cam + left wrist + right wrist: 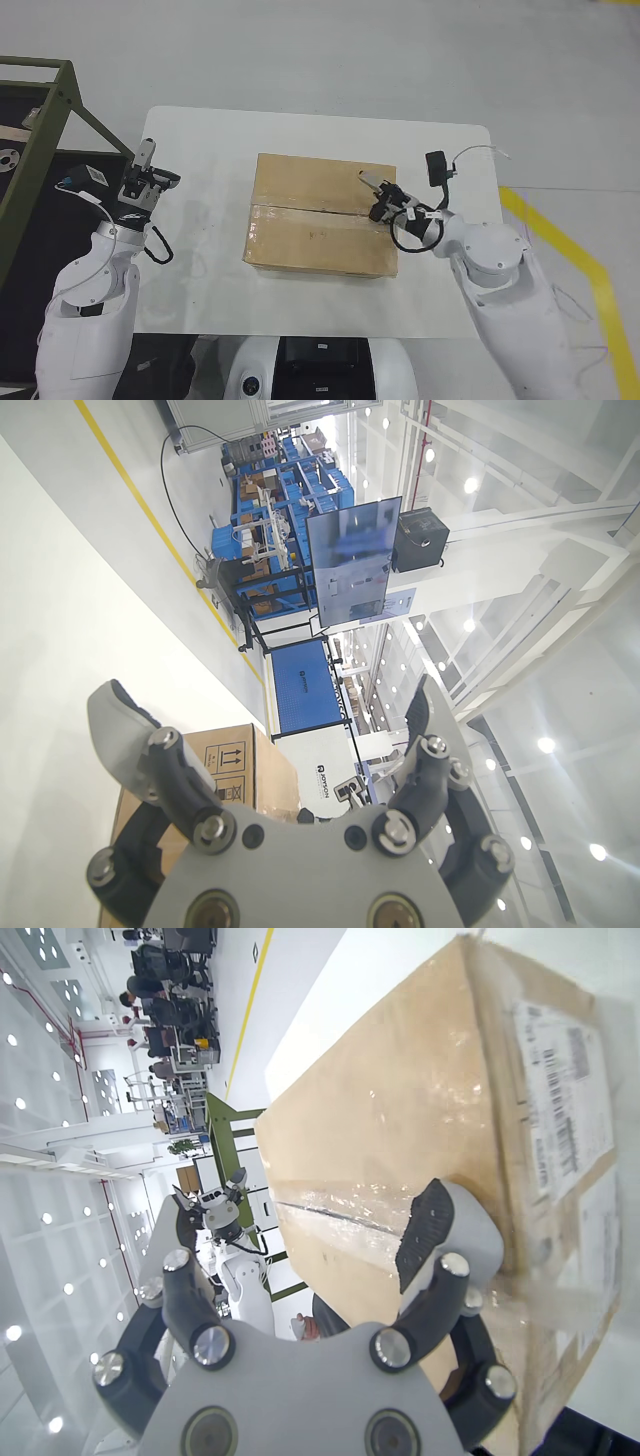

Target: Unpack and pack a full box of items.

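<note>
A closed cardboard box [320,215] lies in the middle of the white table [200,290], its top flaps joined by clear tape along the seam [340,1220]. My right gripper [378,192] is open over the box's right end. One fingertip pad [425,1233] rests at the taped seam near the edge, beside the end that carries a white label [565,1098]. My left gripper [155,168] is open and holds nothing. It hovers near the table's left edge, well apart from the box [260,770]. From the right wrist view the left gripper [220,1200] appears beyond the box.
A green metal frame [50,120] over a dark surface stands off the table's left side. Yellow floor tape [585,265] runs to the right of the table. Bare table surrounds the box on all sides.
</note>
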### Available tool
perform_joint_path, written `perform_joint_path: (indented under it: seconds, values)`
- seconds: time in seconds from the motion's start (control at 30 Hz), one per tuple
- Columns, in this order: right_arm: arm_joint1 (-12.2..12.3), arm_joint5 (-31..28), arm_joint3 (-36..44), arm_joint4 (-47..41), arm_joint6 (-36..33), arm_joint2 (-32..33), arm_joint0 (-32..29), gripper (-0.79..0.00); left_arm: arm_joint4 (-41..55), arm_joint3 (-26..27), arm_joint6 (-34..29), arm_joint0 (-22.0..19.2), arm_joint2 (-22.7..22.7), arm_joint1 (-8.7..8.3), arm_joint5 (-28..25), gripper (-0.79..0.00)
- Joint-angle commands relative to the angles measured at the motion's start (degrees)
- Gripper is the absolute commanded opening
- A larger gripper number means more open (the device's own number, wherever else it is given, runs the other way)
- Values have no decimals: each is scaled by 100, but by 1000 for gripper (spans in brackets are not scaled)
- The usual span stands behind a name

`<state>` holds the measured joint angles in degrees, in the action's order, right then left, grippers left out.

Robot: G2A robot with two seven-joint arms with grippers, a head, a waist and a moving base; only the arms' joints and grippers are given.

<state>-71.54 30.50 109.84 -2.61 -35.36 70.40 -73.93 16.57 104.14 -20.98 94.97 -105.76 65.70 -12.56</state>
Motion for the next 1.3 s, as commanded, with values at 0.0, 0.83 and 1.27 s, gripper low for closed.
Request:
perform_joint_path:
  seconds: [0.0,0.83,1.27]
  values:
    - [-19,-40,-110,-30,-38,-170,144,0,0,0,0,0,0,0,0,0]
    - [-543,-596,-1743,-796,-123,-2195,2080,0,0,0,0,0,0,0,0,0]
    - [-887,-883,-2403,-1149,18,-2824,2755,0,0,0,0,0,0,0,0,0]
